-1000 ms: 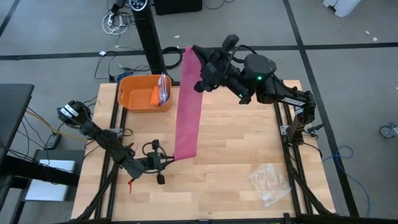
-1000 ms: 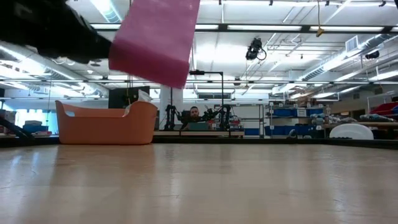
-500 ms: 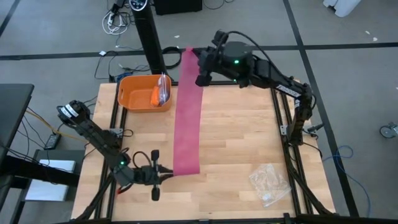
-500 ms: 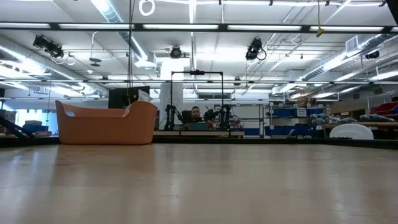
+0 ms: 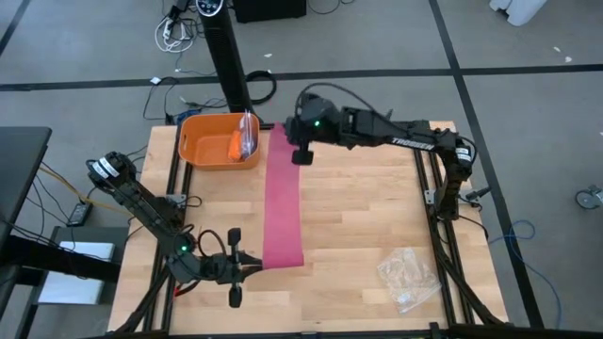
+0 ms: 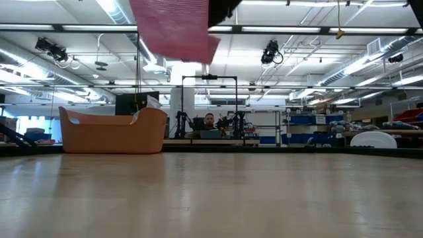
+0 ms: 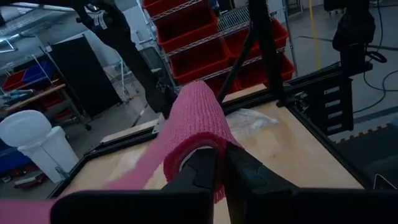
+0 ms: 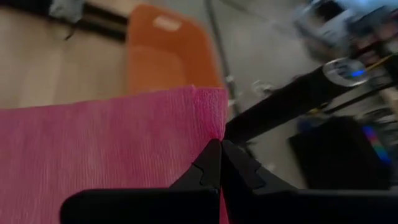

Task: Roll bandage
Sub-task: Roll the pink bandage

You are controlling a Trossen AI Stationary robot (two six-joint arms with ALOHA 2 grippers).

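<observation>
Bandage [image 5: 282, 202] hanging slack between both pincers.
Left pincer [image 5: 247, 267] pinches its started roll, right pincer [image 5: 294, 141] its far end beside the orange tub [image 5: 193, 151]; best take up the slack.

A: Any writing you can make out anywhere?

B: Only one spot. From above, white capital letters run along the dark forearm of the right arm [image 5: 407, 143], between its elbow and the wrist near the orange tub [image 5: 209, 141]. They look like a maker's name, TROSSEN.

A: Nothing on the tub itself, or on the red bins [image 7: 205, 37] behind the table?

B: No label or number readable on either. The room's shelves in the level view carry no legible signs.
</observation>
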